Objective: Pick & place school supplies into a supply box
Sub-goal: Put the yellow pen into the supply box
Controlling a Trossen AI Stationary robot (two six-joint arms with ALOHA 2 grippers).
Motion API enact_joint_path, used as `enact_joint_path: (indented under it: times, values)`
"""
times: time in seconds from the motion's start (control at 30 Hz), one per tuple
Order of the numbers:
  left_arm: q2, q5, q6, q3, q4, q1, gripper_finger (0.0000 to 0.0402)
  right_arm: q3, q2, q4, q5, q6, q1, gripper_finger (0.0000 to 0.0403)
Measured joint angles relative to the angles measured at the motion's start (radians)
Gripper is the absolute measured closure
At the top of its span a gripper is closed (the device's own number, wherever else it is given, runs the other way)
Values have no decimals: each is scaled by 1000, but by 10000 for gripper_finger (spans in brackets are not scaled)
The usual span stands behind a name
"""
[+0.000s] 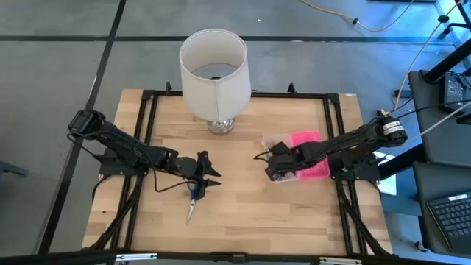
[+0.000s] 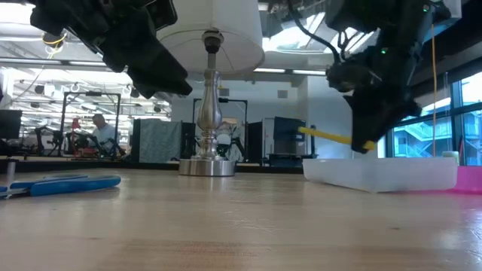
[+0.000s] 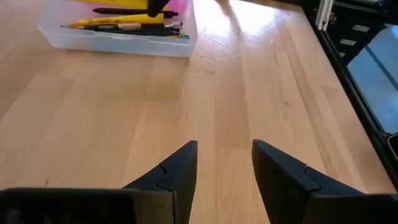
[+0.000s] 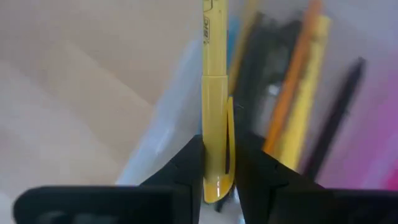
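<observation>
A table [image 1: 243, 213] seen from above. A lamp [image 1: 214, 70] stands at the middle of its far edge. The supply box [image 1: 300, 163] lies on the right side, with pencils and pens [image 3: 127, 26] inside it. The right gripper [image 1: 274, 166] is at the box's left end, over the box, holding a pen [image 4: 214, 99]. The scissors [image 1: 192, 199] lie left of centre, nearer the front edge. The left gripper [image 1: 208, 171] is above the table just behind the scissors, well apart from the box.
</observation>
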Motion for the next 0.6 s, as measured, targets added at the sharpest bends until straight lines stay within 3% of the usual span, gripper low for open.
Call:
enact_joint_path:
  times: [0.23,0.6]
  values:
    - [0,1,-27,0,-7,-2,256,-34,0,-31,-67,132,0,326]
    - [0,73,-312,0,-254,-18,256,-125,0,-27,-61,150,-22,323]
